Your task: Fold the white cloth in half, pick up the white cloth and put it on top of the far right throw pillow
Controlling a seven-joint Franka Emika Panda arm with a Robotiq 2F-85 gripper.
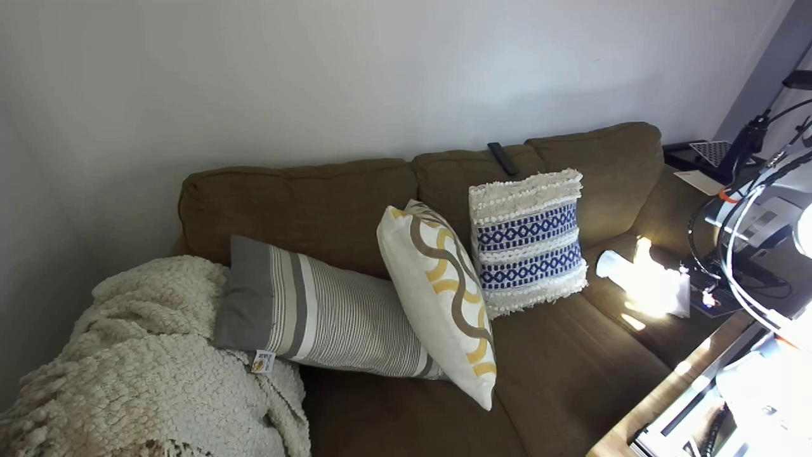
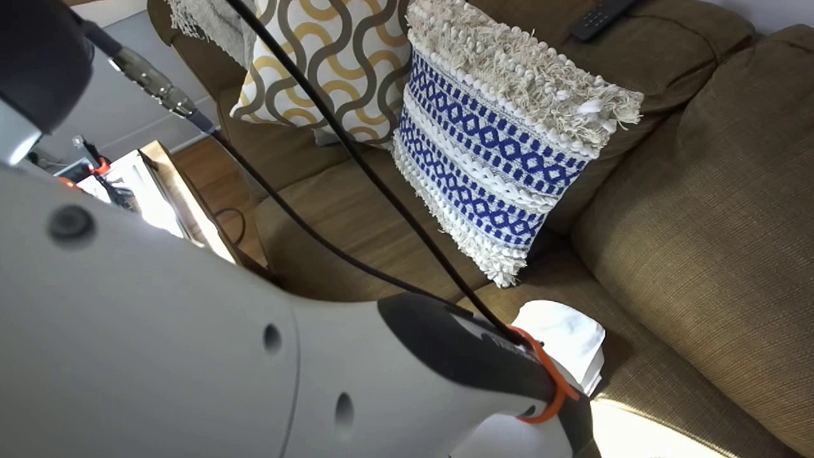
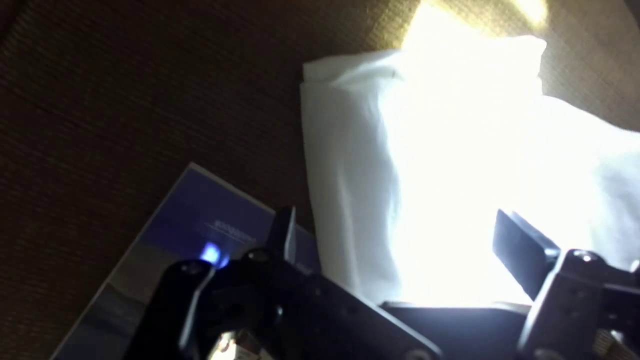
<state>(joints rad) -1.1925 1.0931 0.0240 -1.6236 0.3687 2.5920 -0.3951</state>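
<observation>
Two fingers [image 3: 524, 254] stand parted, the white cloth [image 3: 440, 175] pointing lengthwise toward the fringed pillow [image 1: 530, 251].

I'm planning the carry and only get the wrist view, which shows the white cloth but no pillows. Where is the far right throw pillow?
Observer: In both exterior views, the far right throw pillow, the one with blue bands, leans against the sofa back, near the white cloth but apart from it.

Operator: Is anything by that pillow that I might knock on the way in?

Observer: Possibly: a dark remote rests on top of the sofa back, just above the pillow, as both exterior views show.
</observation>
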